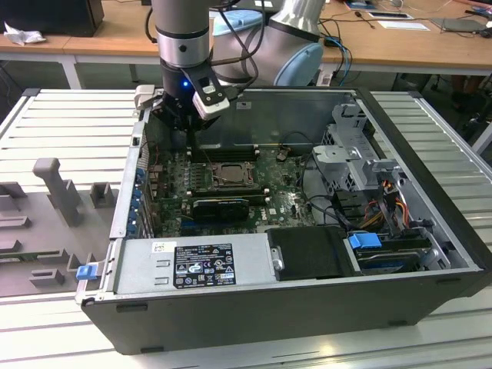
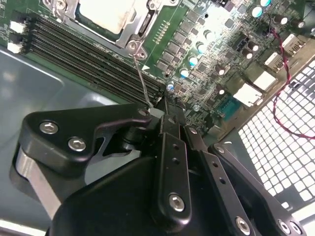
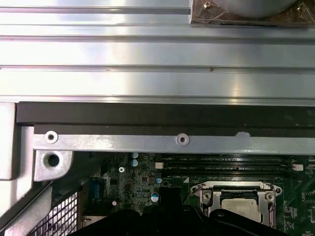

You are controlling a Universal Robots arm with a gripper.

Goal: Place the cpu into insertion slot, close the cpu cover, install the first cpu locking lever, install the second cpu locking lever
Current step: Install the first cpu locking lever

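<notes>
Clenched on the thin locking lever, my hand risks slipping off; the spring wire could snap back against the cpu cover.

The arm reaches into the open computer case — above the insertion slot.

Matt black gripper, shiny metal cpu cover, seemingly brushed cpu.
</notes>
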